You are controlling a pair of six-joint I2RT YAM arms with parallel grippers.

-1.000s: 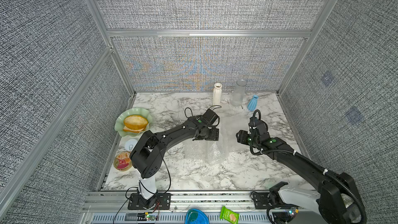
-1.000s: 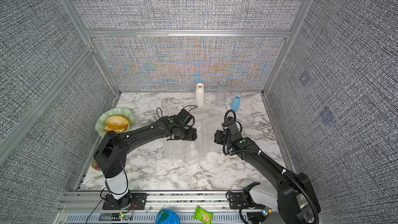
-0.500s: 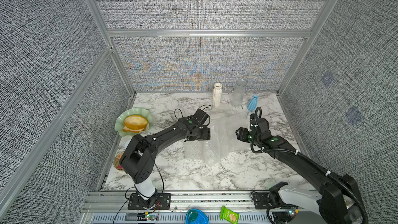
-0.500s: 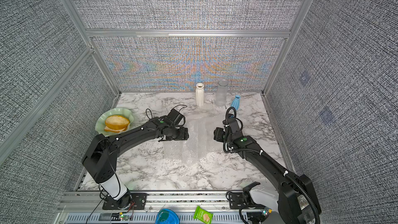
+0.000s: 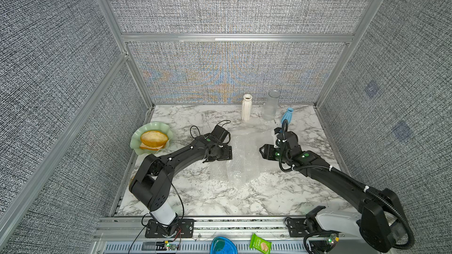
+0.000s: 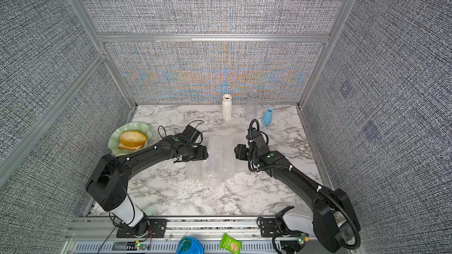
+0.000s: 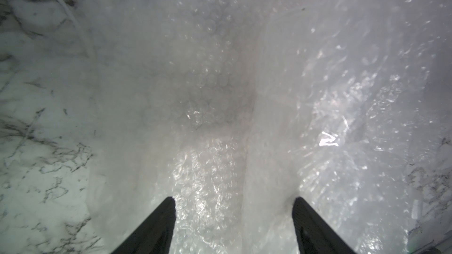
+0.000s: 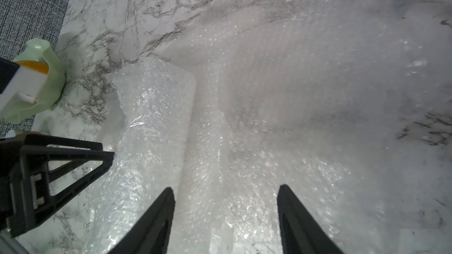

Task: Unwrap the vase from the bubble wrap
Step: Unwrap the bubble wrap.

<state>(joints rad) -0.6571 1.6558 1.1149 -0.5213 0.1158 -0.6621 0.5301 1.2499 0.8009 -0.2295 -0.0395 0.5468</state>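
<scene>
Clear, crinkly bubble wrap (image 5: 244,162) (image 6: 220,164) lies spread in the middle of the marble table. Part of it forms a rolled bundle (image 8: 151,108); no vase can be made out inside it. My left gripper (image 5: 230,153) (image 6: 206,153) sits at the wrap's left edge, open. In the left wrist view a ridge of wrap (image 7: 220,94) runs between the spread fingers of the left gripper (image 7: 233,201). My right gripper (image 5: 261,152) (image 6: 236,152) hovers at the wrap's right side, open over folded wrap, as the right wrist view shows (image 8: 225,191). One left finger (image 8: 105,157) touches the bundle's side.
Along the back wall stand a white ribbed vase (image 5: 246,107), a clear glass vase (image 5: 270,106) and a small blue vase (image 5: 286,116). A green wavy plate (image 5: 134,142) with bread (image 5: 153,138) sits at the left. A blue object (image 5: 223,245) and a green packet (image 5: 260,243) lie on the front rail.
My left gripper has drawn back to the left and its arm has folded lower. The wrap has sunk from raised to flatter. My right gripper has edged slightly left.
</scene>
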